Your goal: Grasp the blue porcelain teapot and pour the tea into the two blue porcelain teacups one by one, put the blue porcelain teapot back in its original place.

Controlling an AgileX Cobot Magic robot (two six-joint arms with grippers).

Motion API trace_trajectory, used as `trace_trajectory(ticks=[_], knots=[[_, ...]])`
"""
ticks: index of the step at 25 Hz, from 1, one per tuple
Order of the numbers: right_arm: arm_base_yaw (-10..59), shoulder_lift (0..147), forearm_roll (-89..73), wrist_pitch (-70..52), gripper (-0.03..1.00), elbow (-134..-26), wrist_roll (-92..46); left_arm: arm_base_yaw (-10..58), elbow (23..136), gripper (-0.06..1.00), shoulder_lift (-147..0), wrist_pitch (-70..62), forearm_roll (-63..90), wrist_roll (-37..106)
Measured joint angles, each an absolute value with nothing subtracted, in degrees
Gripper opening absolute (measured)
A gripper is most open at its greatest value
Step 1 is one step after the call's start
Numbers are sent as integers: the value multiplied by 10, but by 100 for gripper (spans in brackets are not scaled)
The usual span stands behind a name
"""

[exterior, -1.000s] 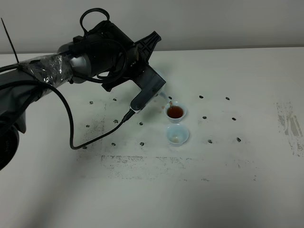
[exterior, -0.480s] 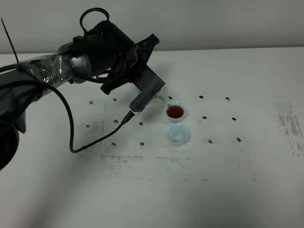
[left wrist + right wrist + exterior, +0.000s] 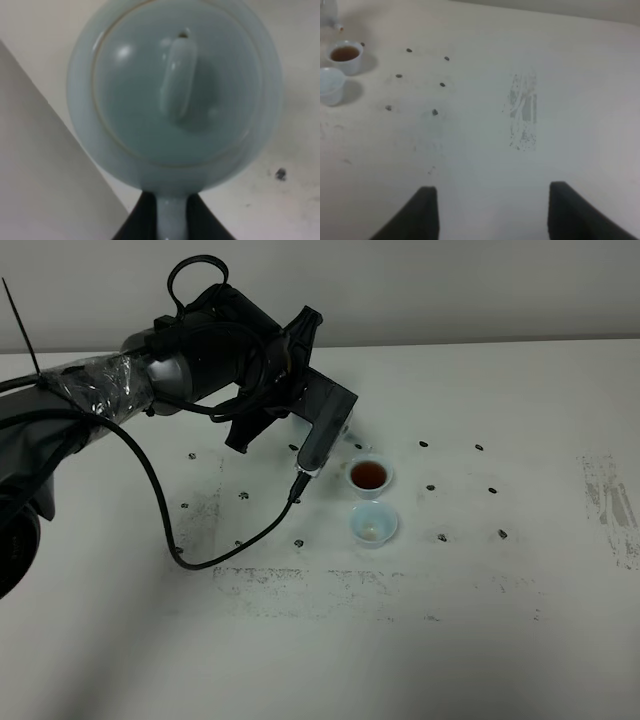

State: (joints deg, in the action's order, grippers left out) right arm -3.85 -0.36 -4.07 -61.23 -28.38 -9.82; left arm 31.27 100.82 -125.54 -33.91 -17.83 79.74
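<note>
The pale blue teapot fills the left wrist view, lid and knob facing the camera. My left gripper is shut on its straight handle. In the high view only a sliver of the teapot shows behind the left wrist, just up-left of the cups. The far teacup holds dark reddish-brown tea. The near teacup looks almost empty. Both cups also show in the right wrist view. My right gripper is open and empty over bare table, far from the cups.
The white table has small dark dots around the cups and scuffed grey patches at the right. A black cable hangs from the left arm down to the table left of the cups.
The left wrist has rotated and the teapot has tipped back from the far cup. The thin stream into that cup has stopped. The cable loop swung lower and to the right.
</note>
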Motion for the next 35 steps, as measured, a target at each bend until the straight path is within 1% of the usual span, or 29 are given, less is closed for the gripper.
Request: trace_trajectory(ticks=[6,13,17,25,35], knots=[[-39,-4,-41,-612,51,-284,-98,313,1008,4,-1255,-352,-178,671],[-39,-4,-41,-612,51,-284,-98,313,1008,4,-1255,-400,-128,418],[-39,-4,-41,-612,51,-284,-98,313,1008,4,-1255,-437,-95,323],[-39,-4,-41,-612,51,-284,-98,313,1008,4,-1257,-450,-80,240],[-39,-4,-41,-612,51,-284,-98,312,1008,4,-1293,-440,-77,229]])
